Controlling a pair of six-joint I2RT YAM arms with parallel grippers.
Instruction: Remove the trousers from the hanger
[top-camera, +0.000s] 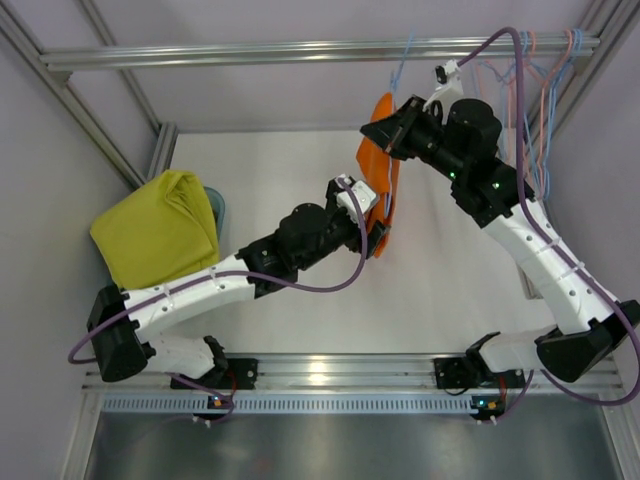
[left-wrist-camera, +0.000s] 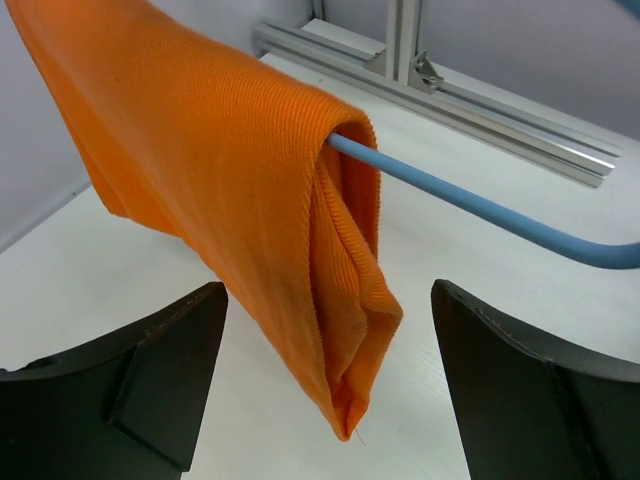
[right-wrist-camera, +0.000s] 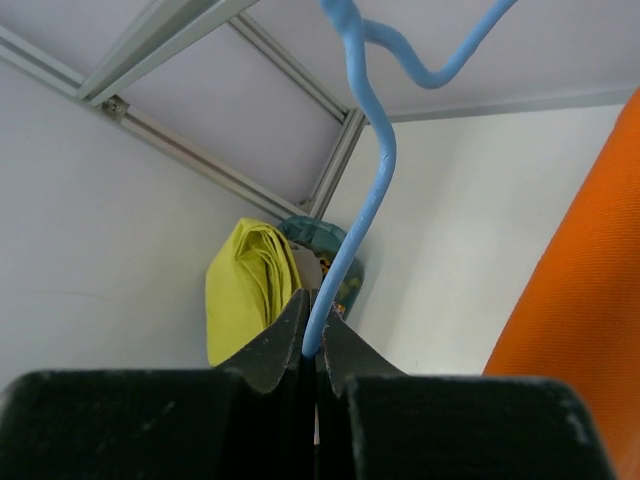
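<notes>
The orange trousers (top-camera: 379, 180) hang folded over the bar of a light blue hanger (left-wrist-camera: 480, 208), above the table's middle. In the left wrist view the orange trousers (left-wrist-camera: 240, 190) droop between my open fingers, their low tip level with them. My left gripper (top-camera: 362, 205) is open at the cloth's lower edge, touching nothing. My right gripper (top-camera: 392, 130) is shut on the hanger's wire (right-wrist-camera: 350, 230) and holds it steady; the pinch shows in the right wrist view (right-wrist-camera: 312, 350). The mustard yellow-green trousers (top-camera: 158, 228) lie folded at the table's left; they also show in the right wrist view (right-wrist-camera: 245, 290).
A teal container (top-camera: 216, 207) stands partly hidden behind the yellow-green trousers. Several more wire hangers (top-camera: 545, 80) hang from the aluminium rail (top-camera: 300, 50) at the back right. Frame posts edge the table on the left and at the back.
</notes>
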